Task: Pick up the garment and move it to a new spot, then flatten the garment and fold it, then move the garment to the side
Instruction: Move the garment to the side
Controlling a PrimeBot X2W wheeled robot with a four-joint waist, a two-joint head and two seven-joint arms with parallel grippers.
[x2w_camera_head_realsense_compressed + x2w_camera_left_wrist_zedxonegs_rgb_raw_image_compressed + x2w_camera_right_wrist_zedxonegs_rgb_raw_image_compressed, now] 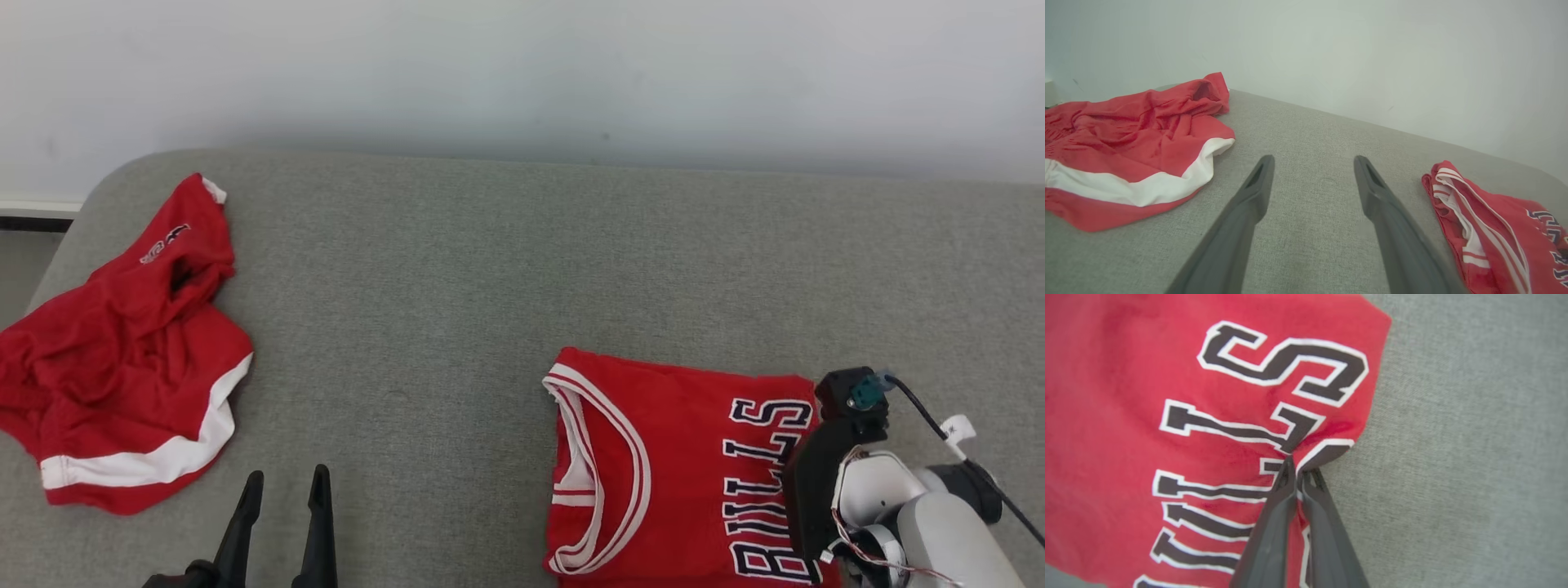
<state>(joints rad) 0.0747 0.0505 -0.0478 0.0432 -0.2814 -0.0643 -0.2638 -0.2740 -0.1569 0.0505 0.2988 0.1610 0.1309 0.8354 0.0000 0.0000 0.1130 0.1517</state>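
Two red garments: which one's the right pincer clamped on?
The folded BULLS jersey, pinched at its edge by the right pincer; the crumpled white-striped garment lies untouched at the left.

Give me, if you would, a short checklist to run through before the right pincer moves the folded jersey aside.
1. Right pincer shut on the jersey: ok, cloth puckers at its tips near the edge.
2. Jersey folded and lying flat: ok, apart from that pucker.
3. Grip takes every folded layer: cannot tell, the lower layers are hidden.
4. Left pincer open and off the jersey: ok, it is over bare cushion.
5. Shorts apart from the jersey: ok, crumpled at the far left with bare cushion between.
6. Free cushion beside the gripped edge: ok in the right wrist view.
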